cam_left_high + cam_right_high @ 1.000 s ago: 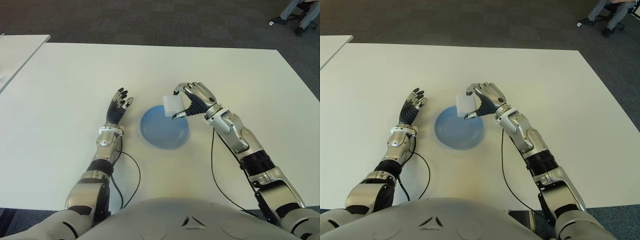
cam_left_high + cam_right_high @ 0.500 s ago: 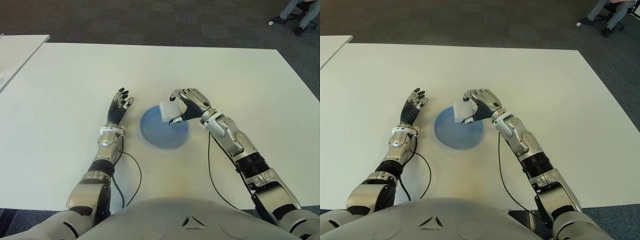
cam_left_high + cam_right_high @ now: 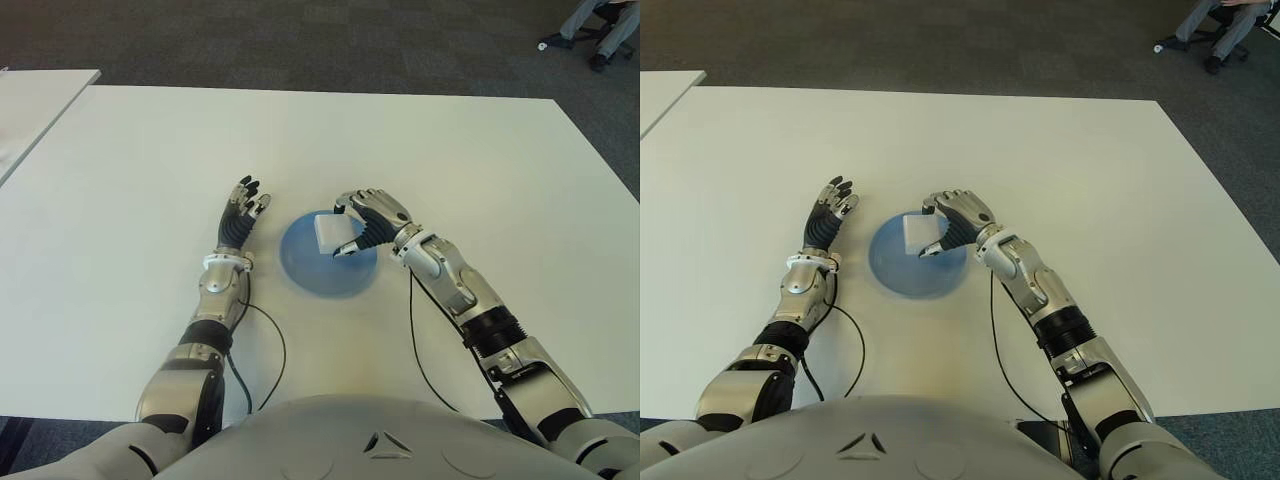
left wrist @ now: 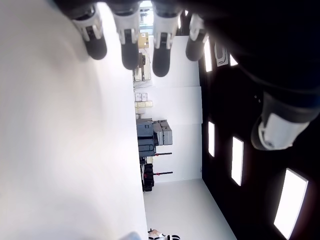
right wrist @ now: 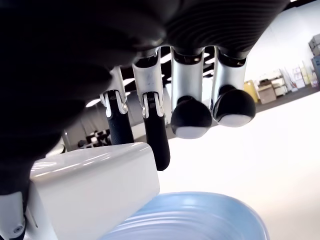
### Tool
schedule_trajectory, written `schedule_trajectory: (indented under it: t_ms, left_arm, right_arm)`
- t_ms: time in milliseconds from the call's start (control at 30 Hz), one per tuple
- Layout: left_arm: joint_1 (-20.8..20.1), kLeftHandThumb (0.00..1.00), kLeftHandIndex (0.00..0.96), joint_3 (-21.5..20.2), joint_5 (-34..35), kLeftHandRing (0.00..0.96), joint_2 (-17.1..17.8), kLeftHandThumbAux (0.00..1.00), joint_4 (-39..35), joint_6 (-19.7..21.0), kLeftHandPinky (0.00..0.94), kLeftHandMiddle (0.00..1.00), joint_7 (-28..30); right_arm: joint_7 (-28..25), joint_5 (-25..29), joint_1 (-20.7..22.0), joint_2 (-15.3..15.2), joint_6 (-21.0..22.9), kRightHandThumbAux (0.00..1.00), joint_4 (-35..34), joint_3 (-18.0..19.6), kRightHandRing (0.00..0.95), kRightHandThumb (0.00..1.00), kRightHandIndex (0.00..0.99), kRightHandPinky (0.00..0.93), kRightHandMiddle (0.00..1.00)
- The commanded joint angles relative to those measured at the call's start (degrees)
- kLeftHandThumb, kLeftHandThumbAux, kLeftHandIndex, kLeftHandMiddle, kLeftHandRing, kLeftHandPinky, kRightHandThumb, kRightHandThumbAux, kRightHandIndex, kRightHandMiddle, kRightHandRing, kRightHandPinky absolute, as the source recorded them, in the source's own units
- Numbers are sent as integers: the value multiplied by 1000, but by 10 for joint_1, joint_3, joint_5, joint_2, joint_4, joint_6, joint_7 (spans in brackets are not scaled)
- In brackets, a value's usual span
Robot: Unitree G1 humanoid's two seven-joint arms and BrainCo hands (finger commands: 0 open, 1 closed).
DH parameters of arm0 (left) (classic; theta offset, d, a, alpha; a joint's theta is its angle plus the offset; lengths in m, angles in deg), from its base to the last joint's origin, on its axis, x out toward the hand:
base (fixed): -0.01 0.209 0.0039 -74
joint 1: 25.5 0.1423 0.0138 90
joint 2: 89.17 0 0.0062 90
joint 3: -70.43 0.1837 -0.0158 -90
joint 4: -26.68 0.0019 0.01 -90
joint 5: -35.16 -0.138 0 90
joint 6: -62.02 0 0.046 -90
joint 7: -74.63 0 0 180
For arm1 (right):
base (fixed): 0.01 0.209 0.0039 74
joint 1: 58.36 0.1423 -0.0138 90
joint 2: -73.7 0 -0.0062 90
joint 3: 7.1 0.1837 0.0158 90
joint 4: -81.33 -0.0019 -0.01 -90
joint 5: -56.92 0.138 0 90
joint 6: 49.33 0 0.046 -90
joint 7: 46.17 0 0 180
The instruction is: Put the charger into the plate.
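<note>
Right hand (image 3: 368, 220) clamps the white boxy charger (image 3: 329, 233) above the round blue plate's (image 3: 330, 275) far rim; left hand (image 3: 240, 214), fingers spread, shows left of it on the bare white table (image 3: 480, 170).

The charger (image 3: 328, 233) is plain white. The plate (image 3: 330, 272) is plain light blue, and the counter (image 3: 420, 140) is white. Both hands, right hand (image 3: 366, 220) and left hand (image 3: 241, 212), are silver with black fingers. The floor (image 3: 300, 40) is dark grey carpet.
</note>
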Motion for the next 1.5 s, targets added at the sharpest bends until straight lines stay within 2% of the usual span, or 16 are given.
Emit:
schedule_trajectory:
  t_ms: [33,367,567,667,700,733,767,800,867,1000,1200,1500]
  left_arm:
    - [32,0,93,6,-1,116,-11,481,15,25,84,146,2]
    - [37,0,92,6,-2,120,-12,492,7,23,86,145,0]
    - [38,0,90,7,-7,121,-9,483,2,26,94,145,-3]
    - [40,0,89,8,-8,128,-8,481,0,25,102,151,-4]
    - [41,0,88,8,-8,131,-8,481,-1,25,103,154,-3]
    - [42,0,87,8,-8,131,-8,481,-3,25,94,154,-2]
    - [42,0,86,8,-8,131,-8,481,-4,26,91,154,-2]
    - [43,0,85,8,-9,130,-8,483,-4,27,93,153,-1]
    - [43,0,82,8,-10,130,-8,484,-5,28,95,152,-2]
    - [41,0,76,10,-13,133,-7,482,-1,27,106,152,-5]
    - [42,0,71,10,-18,140,-5,491,0,22,114,158,-4]
    - [44,0,59,12,-20,142,-2,505,-3,21,121,158,6]
  right_arm:
    - [-4,4,2,4,3,710,17,-7,881,734,441,880,882]
    - [1,5,0,8,2,709,35,-11,873,738,441,863,874]
    - [20,-2,2,7,-12,706,47,-15,808,737,441,757,820]
    - [29,-14,8,-2,-28,704,55,-24,741,723,435,680,753]
    - [28,-18,12,-5,-31,704,57,-29,706,714,431,651,704]
    - [27,-20,14,-8,-34,590,58,-31,577,632,356,542,577]
    - [21,-24,17,-12,-36,550,59,-35,530,603,330,502,531]
    - [16,-26,19,-14,-38,436,61,-38,385,544,232,373,392]
    - [4,-30,23,-22,-40,300,61,-45,186,473,108,190,198]
    - [-29,-32,19,-45,-46,166,43,-52,39,388,22,40,42]
    - [-51,-18,20,-51,-60,115,36,-52,4,319,2,4,4]
    - [-78,7,19,-53,-70,103,36,-45,0,285,0,0,0]
